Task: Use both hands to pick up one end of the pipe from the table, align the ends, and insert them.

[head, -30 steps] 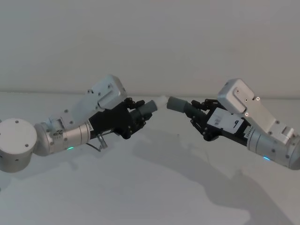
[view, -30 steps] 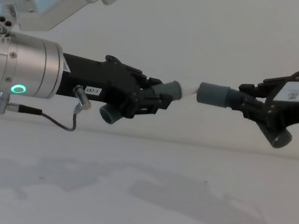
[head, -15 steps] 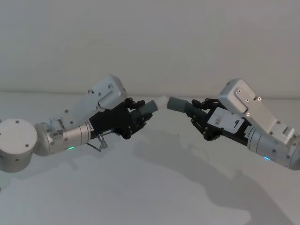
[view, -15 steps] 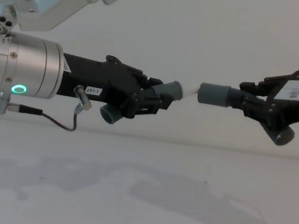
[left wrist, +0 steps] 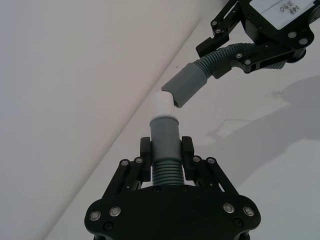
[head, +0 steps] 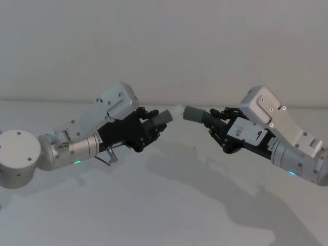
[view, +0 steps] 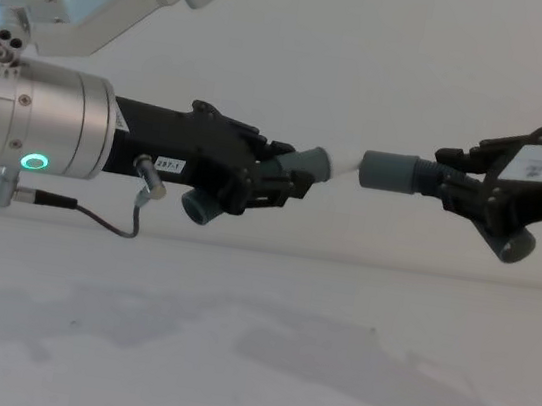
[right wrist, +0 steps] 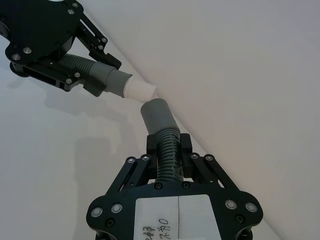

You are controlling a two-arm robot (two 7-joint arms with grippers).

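Both pieces lifted: left gripper (view: 272, 178) clamps white tip (view: 343, 166) piece; right gripper (view: 462, 195) clamps socket collar (view: 389, 171) piece.
Left to do: tip at socket mouth, not inserted.

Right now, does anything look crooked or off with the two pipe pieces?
Yes. The white tip meets the grey socket at an angle rather than in line. Both pieces are held above the table by the left gripper and right gripper.

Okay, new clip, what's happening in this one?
Two robot arms hold a piece of grey pipe each, raised above the white table. The left gripper is shut on the piece with the white tip; the right gripper is shut on the piece with the wider grey socket. The tip sits right at the socket's mouth, at a slight angle, not pushed in.
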